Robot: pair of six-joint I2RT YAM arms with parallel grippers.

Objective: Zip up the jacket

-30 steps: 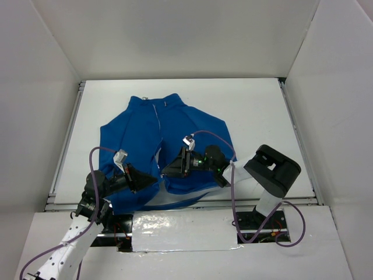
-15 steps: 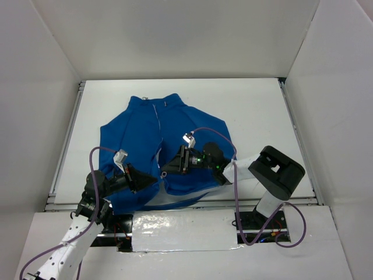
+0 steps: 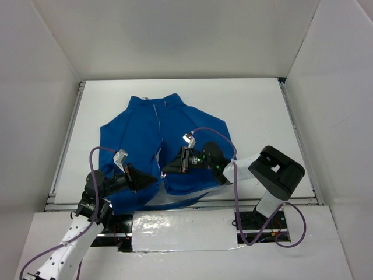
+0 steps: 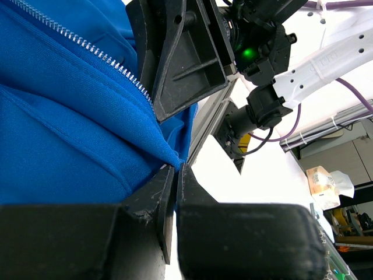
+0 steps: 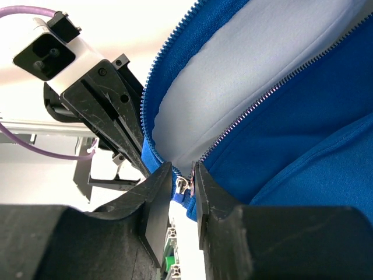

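Observation:
The royal-blue jacket [image 3: 140, 131] lies flat on the white table, collar at the far side, its silver zipper [image 3: 156, 119] running down the middle. The bottom hem is parted and shows pale lining [image 5: 245, 64]. My left gripper [image 3: 152, 181] is shut on the hem just left of the zipper's bottom end, which the left wrist view [image 4: 176, 167] shows pinched between its tips. My right gripper [image 3: 164, 170] is at the zipper's bottom end, and its narrowly parted jaws [image 5: 183, 172] have the small silver slider [image 5: 182, 185] between them. The two grippers face each other a few centimetres apart.
White walls enclose the table [image 3: 250, 111] on three sides. An aluminium rail [image 3: 274, 201] runs along the near edge. Purple cables [image 3: 218, 137] loop over the right arm and beside the left arm. The right arm's elbow [image 3: 277, 172] stands at the near right.
The right arm's elbow has shifted slightly right and the gripper nudged a little. The left arm and the jacket have not visibly moved.

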